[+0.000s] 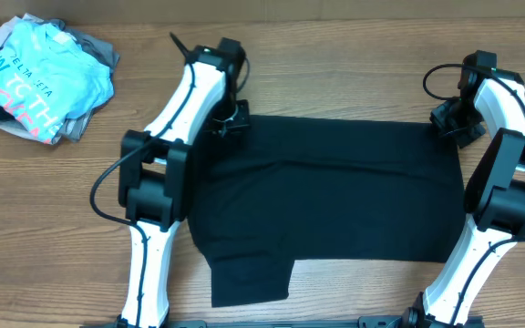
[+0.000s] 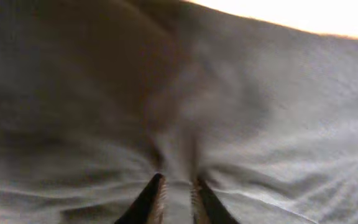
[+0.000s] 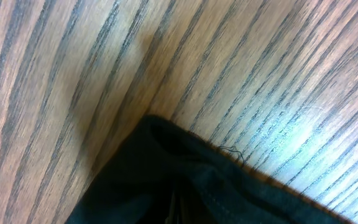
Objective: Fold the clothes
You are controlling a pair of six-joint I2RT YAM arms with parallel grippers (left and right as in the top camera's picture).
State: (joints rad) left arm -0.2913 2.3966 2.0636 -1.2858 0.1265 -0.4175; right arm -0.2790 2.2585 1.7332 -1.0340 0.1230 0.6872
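The T-shirt [image 1: 335,191] lies spread flat on the middle of the counter [image 1: 335,55], between the two arms. One sleeve [image 1: 249,282] juts toward the near edge on its left side. The left gripper [image 1: 229,126] sits at the shirt's far left corner and the right gripper [image 1: 451,121] at its far right corner. A heap of other garments [image 1: 44,77] lies well apart in the counter's far left corner.
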